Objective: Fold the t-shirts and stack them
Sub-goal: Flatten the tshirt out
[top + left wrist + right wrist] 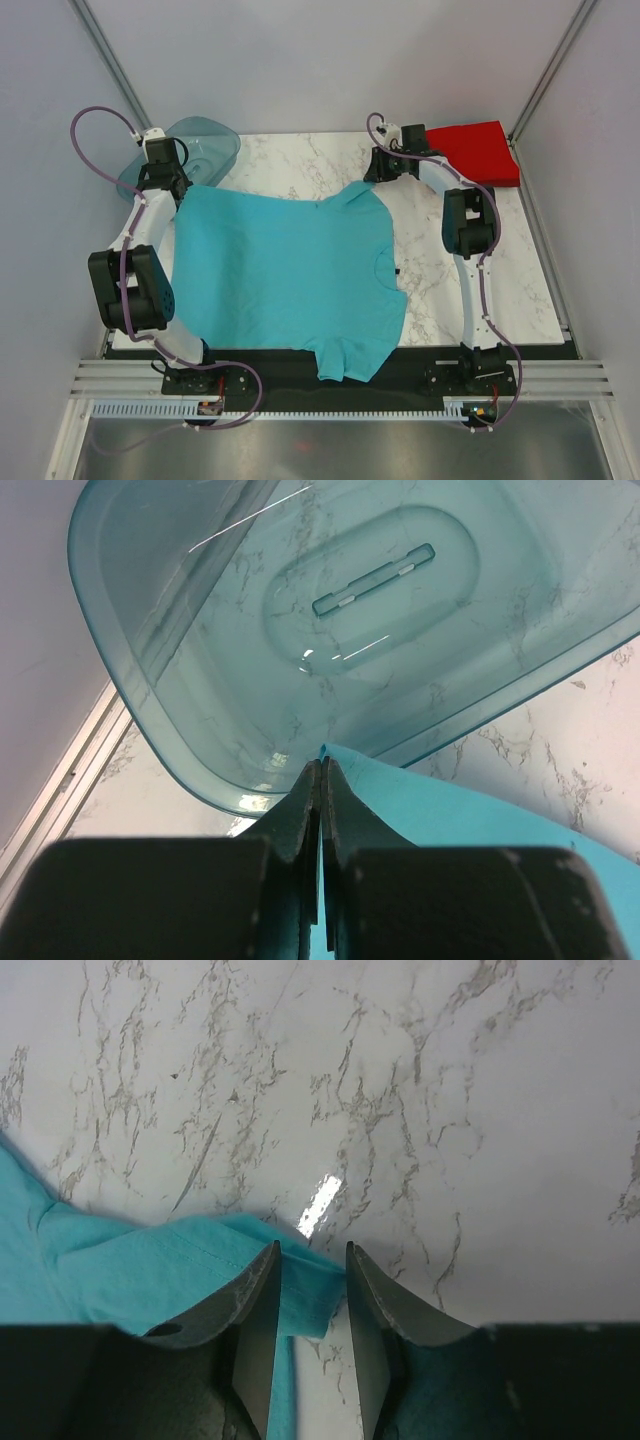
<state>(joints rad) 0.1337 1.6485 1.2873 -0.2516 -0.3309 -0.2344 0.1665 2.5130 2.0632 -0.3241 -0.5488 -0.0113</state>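
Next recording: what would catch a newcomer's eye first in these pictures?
A large turquoise cloth t-shirt lies spread across the middle of the white marble table. The left gripper has its jaws shut on the shirt's far left corner beside a translucent teal plastic tray, while the right gripper has its jaws apart around a fold of its far edge. A bright red t-shirt, folded square, sits at the table's far right corner.

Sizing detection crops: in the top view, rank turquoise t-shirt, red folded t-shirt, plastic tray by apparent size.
1. turquoise t-shirt, clearly largest.
2-3. red folded t-shirt and plastic tray: look alike; left arm hides part of the tray, so unranked.
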